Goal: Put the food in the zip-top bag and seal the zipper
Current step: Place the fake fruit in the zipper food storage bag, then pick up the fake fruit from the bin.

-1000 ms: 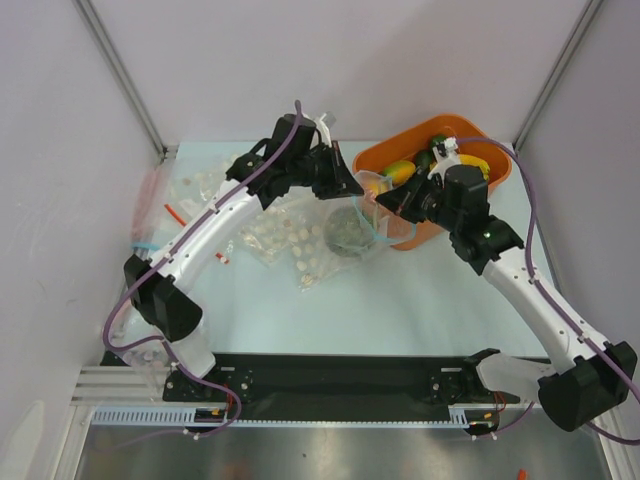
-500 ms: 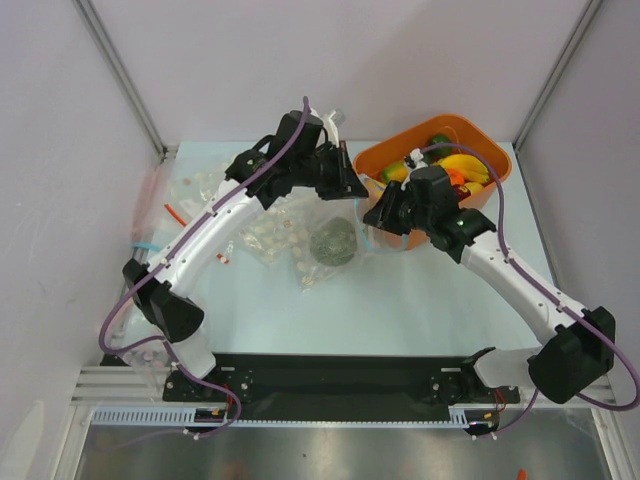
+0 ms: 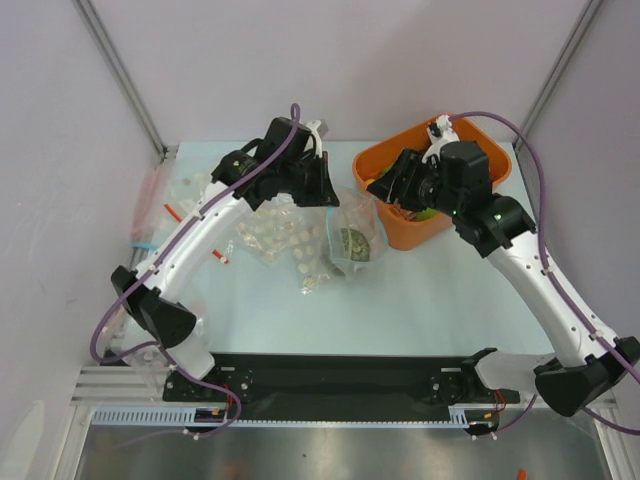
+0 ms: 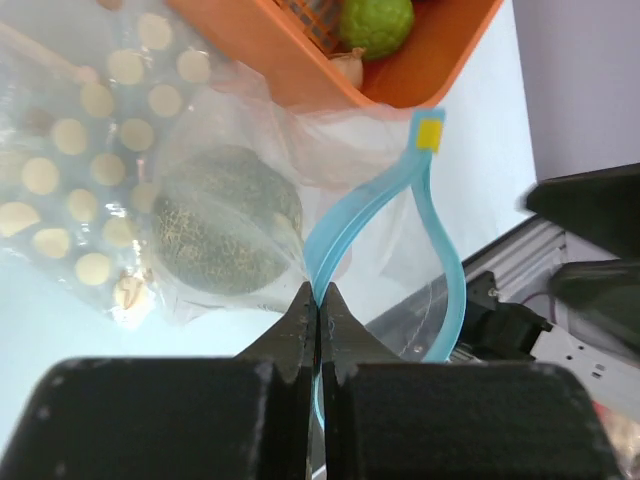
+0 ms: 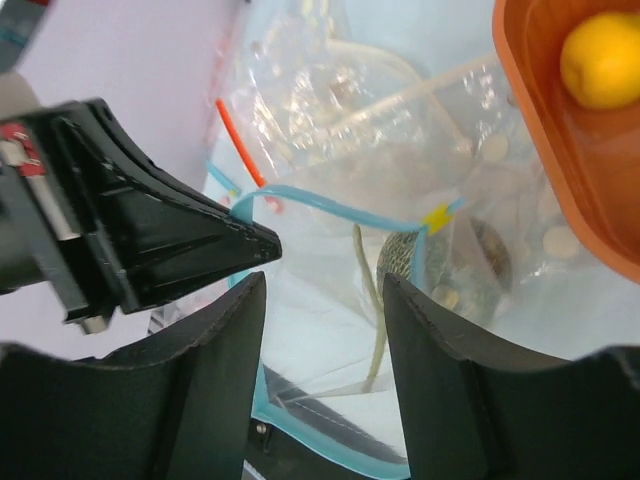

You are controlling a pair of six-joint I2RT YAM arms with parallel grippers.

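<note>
My left gripper [image 4: 318, 305] is shut on the zipper [image 4: 345, 225], the light-blue strip of the zip-top bag [image 3: 362, 215], and holds the mouth up in a loop. A grey-green bumpy ball [image 4: 225, 220] lies inside the bag [image 5: 330, 300], on the table beside the orange bin. My right gripper [image 5: 325, 330] is open with nothing between its fingers and hovers over the bag's mouth; from above it [image 3: 385, 190] is at the bin's left rim. A lemon [image 5: 600, 58] and a green fruit [image 4: 377, 22] lie in the bin. My left gripper [image 3: 326, 194] is just left of the bag.
The orange bin [image 3: 400, 232] stands at the back right, its contents largely covered by my right arm in the top view. Clear bags printed with pale dots [image 3: 280, 240] lie left of the zip-top bag. A red strip [image 5: 240, 140] of another bag shows further left.
My right gripper has gone from shut to open and drawn back toward the bin. The left gripper keeps its hold on the zipper, and the bag's mouth has shifted slightly left.
</note>
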